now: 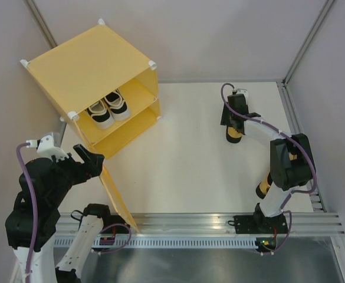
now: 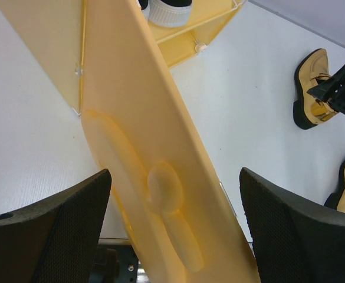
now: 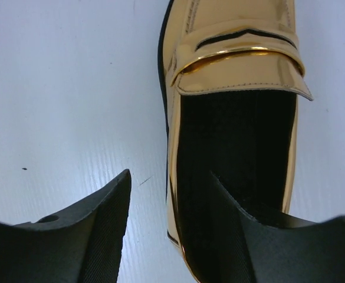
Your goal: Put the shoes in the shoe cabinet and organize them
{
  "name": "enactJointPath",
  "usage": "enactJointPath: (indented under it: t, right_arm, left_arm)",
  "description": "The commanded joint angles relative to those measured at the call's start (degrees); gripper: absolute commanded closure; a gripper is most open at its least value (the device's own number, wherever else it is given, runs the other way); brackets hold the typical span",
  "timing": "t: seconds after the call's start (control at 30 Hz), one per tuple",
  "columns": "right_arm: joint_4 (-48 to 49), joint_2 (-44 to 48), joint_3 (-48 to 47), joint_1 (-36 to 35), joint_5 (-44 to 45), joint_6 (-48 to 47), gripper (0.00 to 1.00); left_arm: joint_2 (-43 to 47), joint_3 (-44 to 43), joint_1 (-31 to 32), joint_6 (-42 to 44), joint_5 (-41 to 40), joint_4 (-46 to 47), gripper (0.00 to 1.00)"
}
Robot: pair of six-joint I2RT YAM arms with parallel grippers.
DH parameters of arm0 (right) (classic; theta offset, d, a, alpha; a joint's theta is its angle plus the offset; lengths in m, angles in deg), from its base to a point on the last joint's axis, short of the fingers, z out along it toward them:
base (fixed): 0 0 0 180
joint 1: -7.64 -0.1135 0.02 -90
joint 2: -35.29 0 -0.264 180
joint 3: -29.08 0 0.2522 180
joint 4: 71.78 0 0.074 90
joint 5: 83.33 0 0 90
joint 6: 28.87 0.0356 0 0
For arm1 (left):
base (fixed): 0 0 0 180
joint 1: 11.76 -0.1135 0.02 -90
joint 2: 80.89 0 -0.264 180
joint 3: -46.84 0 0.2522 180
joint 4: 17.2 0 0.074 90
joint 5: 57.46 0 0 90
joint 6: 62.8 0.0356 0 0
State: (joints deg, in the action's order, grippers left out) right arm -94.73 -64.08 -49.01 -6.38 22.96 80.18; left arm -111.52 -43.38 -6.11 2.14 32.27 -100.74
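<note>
The yellow shoe cabinet stands at the back left with its door swung open toward me. Two white-and-black sneakers sit side by side on its upper shelf. My left gripper is open, its fingers either side of the door without touching it. My right gripper is open over a gold slip-on. One finger is outside the shoe's side wall and the other is inside its black opening. A second gold slip-on lies near the right arm's base, partly hidden.
The cabinet's lower compartment holds nothing that I can see. White walls and a metal rail bound the table on the right. The aluminium base rail runs along the near edge.
</note>
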Motion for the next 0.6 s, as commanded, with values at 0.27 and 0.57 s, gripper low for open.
enactJointPath:
  t: [0.27,0.57]
  right_arm:
    - [-12.42,-6.62,-11.6,0.57,-11.19,-5.07,0.6]
    - [-17.26,-5.48,-11.43,0.49,-13.74,-7.97,0.82]
  left_arm:
    - [0.66,0.44,-0.03,-0.61,0.01,1.22,0.08]
    - [0.49,0.53,-0.03,-0.61,1.33,1.75,0.08]
